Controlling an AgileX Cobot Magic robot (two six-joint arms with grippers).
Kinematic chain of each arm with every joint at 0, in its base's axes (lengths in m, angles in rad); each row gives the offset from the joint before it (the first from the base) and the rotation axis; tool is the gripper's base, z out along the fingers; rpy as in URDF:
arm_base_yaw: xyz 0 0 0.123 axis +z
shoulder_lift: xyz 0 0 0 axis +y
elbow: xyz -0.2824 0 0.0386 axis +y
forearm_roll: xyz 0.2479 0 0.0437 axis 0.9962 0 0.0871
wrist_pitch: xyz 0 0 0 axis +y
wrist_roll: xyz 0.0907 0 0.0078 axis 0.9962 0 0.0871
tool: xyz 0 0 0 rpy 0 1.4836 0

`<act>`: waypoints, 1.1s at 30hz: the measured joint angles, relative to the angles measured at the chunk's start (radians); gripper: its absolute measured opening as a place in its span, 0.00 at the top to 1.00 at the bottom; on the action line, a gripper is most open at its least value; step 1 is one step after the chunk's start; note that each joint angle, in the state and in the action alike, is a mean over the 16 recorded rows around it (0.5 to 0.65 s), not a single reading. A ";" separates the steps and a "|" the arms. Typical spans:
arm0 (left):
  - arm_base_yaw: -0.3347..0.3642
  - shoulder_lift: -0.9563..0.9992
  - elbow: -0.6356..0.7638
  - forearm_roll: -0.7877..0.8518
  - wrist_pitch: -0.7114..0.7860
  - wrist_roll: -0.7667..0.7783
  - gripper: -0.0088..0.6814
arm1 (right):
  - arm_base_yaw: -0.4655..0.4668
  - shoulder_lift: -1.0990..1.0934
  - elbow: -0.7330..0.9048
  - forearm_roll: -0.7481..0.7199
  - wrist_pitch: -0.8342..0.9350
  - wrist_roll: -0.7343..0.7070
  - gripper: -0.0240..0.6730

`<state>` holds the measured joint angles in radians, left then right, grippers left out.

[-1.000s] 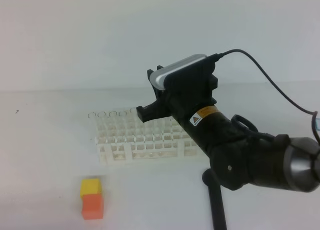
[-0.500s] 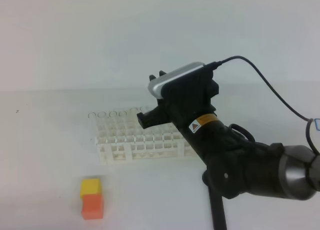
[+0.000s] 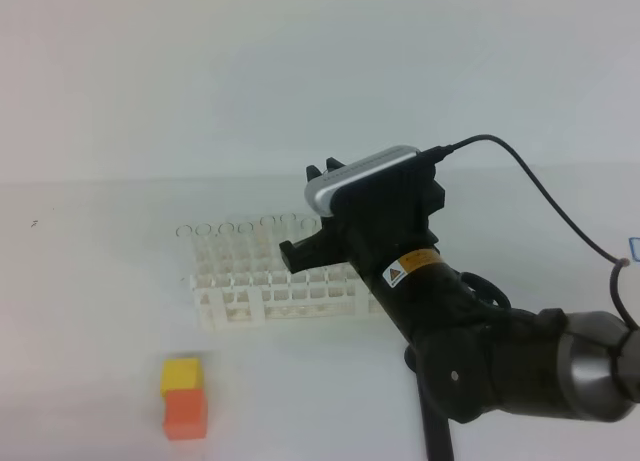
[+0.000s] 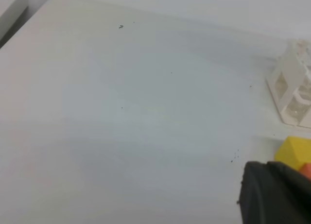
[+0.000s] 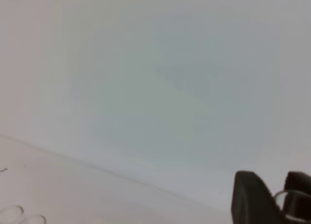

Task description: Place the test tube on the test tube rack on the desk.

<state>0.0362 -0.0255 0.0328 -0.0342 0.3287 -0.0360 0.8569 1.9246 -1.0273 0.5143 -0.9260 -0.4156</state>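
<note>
Right pincer (image 3: 300, 249): up over the near-right part of the test tube rack (image 3: 250, 281), hanging off a black arm that comes in from the lower right. Silver-topped wrist camera (image 3: 360, 171) on top, black cable (image 3: 540, 171) looping off to the right edge.

Right wrist view: two dark fingers (image 5: 248, 199) in the bottom right corner with a clear round rim between them. Reads as the test tube (image 5: 279, 195), mouth toward the camera. So clamped on the tube, held above the rack, not seated in any hole. Tube body hidden; can't make the tube out in the high view, arm blocks it.

Rack: white lattice, standing flat on the worktop (image 3: 80, 311), long side running left to right. Row of clear round rims (image 3: 220, 228) along its far edge; same rims just visible at bottom left of the right wrist view. Right end of rack covered by the arm.

Left pincer (image 4: 272, 192): only a black lump in the lower right of its own wrist view, not seen in the high view. Apart or together: can't tell. Low over bare worktop, well left of the rack; rack corner (image 4: 291, 88) at the right edge.

Yellow-and-orange block (image 3: 184, 396): on the worktop in front of the rack's left end, apart from it, yellow behind orange. Yellow part (image 4: 296, 153) showing just past the left pincer.
</note>
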 joint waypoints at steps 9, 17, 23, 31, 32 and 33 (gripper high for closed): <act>0.000 0.000 0.000 0.000 0.000 0.000 0.99 | 0.003 0.012 -0.007 -0.002 -0.020 0.011 0.79; 0.000 0.000 0.000 0.000 0.000 0.000 0.99 | 0.003 0.041 -0.022 -0.001 -0.024 0.009 0.79; 0.000 0.000 0.000 0.001 0.000 0.000 0.99 | 0.003 0.071 -0.029 0.000 -0.028 0.006 0.79; 0.000 0.000 0.000 0.000 0.000 0.000 0.99 | 0.003 0.103 -0.032 0.001 -0.045 0.003 0.79; 0.000 0.000 0.000 0.000 0.000 0.000 0.99 | 0.003 0.107 -0.032 0.002 -0.049 0.003 0.79; 0.000 0.000 0.000 0.000 0.000 0.000 0.99 | 0.003 0.109 -0.033 0.002 -0.052 0.004 0.79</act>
<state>0.0362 -0.0255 0.0328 -0.0337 0.3287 -0.0360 0.8603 2.0340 -1.0599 0.5162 -0.9781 -0.4116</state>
